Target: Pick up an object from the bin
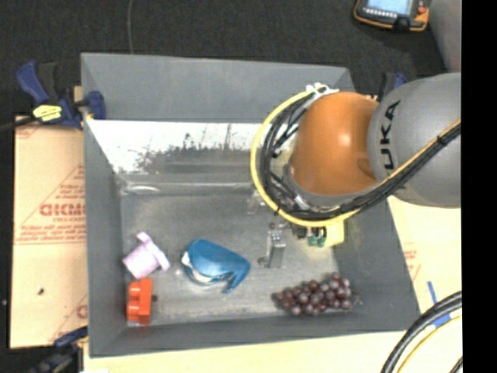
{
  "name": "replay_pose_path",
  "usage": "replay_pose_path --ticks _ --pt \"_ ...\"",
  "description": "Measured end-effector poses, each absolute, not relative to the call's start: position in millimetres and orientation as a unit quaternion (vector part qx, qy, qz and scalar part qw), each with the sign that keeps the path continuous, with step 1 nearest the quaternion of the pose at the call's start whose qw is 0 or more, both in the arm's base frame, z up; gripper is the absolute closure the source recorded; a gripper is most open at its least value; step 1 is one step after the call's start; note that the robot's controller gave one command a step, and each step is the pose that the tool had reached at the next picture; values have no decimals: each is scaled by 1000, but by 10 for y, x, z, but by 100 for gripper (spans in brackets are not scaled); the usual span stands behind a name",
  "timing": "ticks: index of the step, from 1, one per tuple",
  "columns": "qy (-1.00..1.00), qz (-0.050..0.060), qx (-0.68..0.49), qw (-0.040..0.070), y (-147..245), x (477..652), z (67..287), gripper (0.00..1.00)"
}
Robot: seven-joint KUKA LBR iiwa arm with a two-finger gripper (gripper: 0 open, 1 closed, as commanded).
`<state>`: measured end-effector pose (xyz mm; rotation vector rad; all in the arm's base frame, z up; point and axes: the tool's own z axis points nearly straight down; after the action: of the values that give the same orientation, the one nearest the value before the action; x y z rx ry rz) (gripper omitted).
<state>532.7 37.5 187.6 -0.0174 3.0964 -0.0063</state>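
1. Claw (273, 249) hangs low over bare floor of the grey bin (194, 208), under the arm's orange cover (330, 142). How wide it stands cannot be told from this angle. Nothing is seen held in it.
2. Nearest thing: a bunch of dark purple grapes (314, 295), just beside the claw, toward the near wall and the view's right. Apart from the claw, not under it.
3. Next nearest: a blue rounded thing (213, 264) with a pale underside, near the claw on the view's left, at about the same depth in the bin.
4. Farther off the same way: a pink piece (144, 256), and close below it an orange-red block (140, 300) in the bin's corner. Both are well apart from the claw.
5. Progress, as judged: the descent into the bin looks done, but no grasp shows. All four things lie on the floor, none lifted.
6. Left to do: settle over one thing (grapes or blue thing look likeliest, being closest), close on it, and raise it clear of the bin.
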Motion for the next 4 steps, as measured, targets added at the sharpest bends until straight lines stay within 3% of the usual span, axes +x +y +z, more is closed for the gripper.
replay_pose_path --ticks 1,2,3,4 --pt "999 2 40 24 1081 5202 1126 0" --pt "999 3 31 24 1167 5214 969 0" --pt "999 3 34 30 1206 5213 748 100" --pt "999 3 34 30 1206 5213 749 100"
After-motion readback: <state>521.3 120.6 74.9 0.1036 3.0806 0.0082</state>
